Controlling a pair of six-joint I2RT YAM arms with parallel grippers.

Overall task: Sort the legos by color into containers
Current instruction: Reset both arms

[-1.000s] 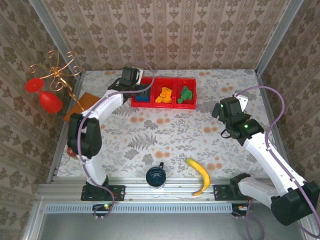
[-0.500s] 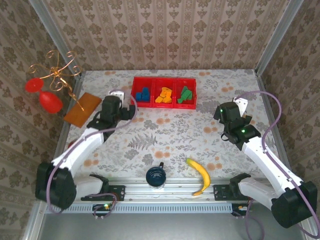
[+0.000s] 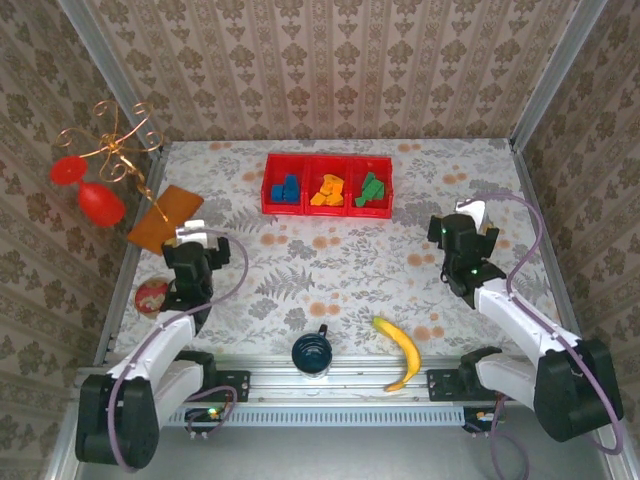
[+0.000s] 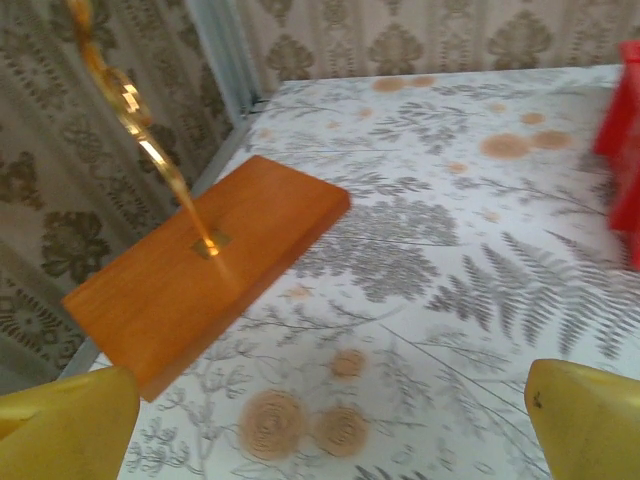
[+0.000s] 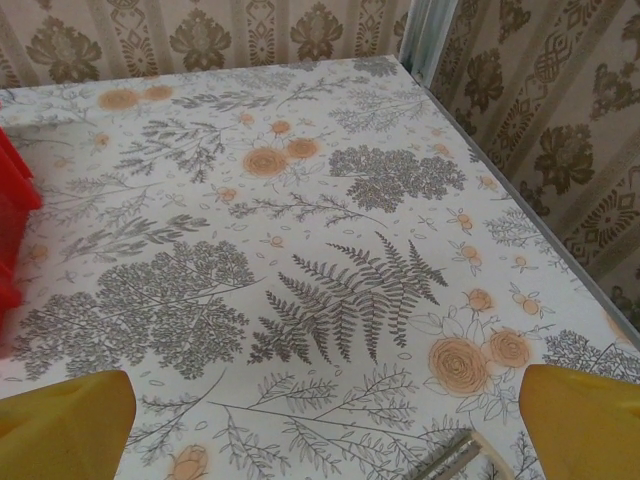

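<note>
The red tray (image 3: 327, 163) stands at the back middle of the table. Its three compartments hold the legos: blue ones (image 3: 285, 190) on the left, orange-yellow ones (image 3: 327, 189) in the middle, green ones (image 3: 371, 189) on the right. My left gripper (image 3: 190, 240) hangs well above the left side of the table, far from the tray, open with nothing in it (image 4: 330, 440). The tray's red edge (image 4: 625, 150) sits at that view's right border. My right gripper (image 3: 462, 225) is out on the right, also open and holding nothing (image 5: 325, 430), with the tray's edge (image 5: 10, 200) far to its left.
An orange-brown board (image 3: 165, 217) carrying a gold wire stand (image 3: 115, 150) with red ornaments sits at the left, just ahead of my left gripper (image 4: 200, 265). A small red round object (image 3: 152, 296) lies by the left wall. A dark blue cup (image 3: 312, 351) and a banana (image 3: 398, 350) rest near the front edge.
My left arm has drawn back from the tray's blue compartment to the left side, its jaws spreading fully. The right arm has pulled back a little toward its base.
</note>
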